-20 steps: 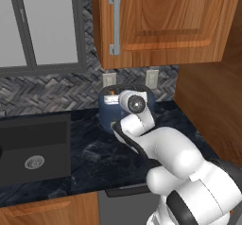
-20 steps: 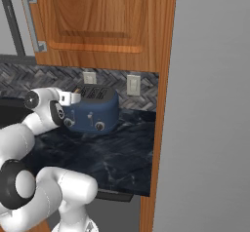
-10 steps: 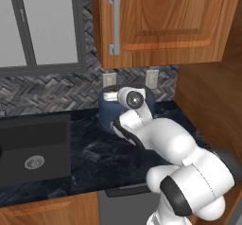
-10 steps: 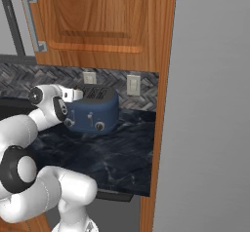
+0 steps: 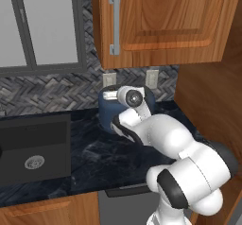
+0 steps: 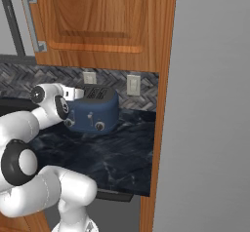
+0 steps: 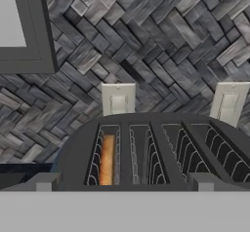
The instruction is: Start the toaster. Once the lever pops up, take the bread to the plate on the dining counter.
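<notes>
The dark-blue toaster (image 6: 95, 113) stands at the back of the black worktop, against the tiled wall, and also appears as the toaster (image 5: 106, 116) partly behind my arm. From the hand view I look down on the toaster (image 7: 73, 153) with its four black slots. The bread (image 7: 107, 160), a golden-brown slice, sits deep in the leftmost slot. My gripper (image 7: 123, 183) hovers just in front of and above the toaster's top, open wide, with nothing between its fingertips (image 7: 44, 181). The white hand (image 6: 73, 93) sits at the toaster's upper left corner. The plate and the dining counter are out of view.
A black sink (image 5: 33, 148) is set into the worktop (image 5: 94, 158) to the left. Two white wall outlets (image 7: 118, 99) sit behind the toaster. A wooden cabinet (image 5: 156, 21) hangs overhead. A wood side panel (image 6: 161, 104) and a grey appliance (image 6: 210, 104) close off the right.
The hand has risen slightly and edged closer to the toaster's top while the elbow swung. The gripper has stayed open.
</notes>
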{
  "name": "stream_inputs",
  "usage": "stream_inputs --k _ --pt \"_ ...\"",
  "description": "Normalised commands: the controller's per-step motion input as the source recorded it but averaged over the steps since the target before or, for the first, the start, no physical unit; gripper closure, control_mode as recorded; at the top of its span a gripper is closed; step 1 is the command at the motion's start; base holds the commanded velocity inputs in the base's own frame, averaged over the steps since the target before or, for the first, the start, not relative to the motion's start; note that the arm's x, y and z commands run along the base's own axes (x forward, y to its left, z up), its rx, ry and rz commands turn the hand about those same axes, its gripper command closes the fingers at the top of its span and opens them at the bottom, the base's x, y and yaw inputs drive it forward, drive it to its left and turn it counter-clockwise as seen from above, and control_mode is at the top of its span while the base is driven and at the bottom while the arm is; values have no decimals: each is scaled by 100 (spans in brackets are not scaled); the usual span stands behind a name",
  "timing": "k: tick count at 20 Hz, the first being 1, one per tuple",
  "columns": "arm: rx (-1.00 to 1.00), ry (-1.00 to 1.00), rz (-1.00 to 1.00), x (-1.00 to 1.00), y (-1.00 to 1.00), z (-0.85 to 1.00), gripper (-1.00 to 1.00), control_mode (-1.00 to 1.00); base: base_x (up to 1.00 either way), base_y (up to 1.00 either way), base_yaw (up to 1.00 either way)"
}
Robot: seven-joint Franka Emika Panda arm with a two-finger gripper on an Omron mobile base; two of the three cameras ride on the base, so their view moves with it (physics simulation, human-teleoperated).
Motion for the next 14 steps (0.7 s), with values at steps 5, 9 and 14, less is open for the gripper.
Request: stream_inputs --k 5,9,14 --pt "0 0 0 4 5 0 -100 -100 0 0 0" --pt "0 0 0 0 10 0 -100 -100 0 0 0" --pt "0 0 0 0 15 0 -100 -100 0 0 0"
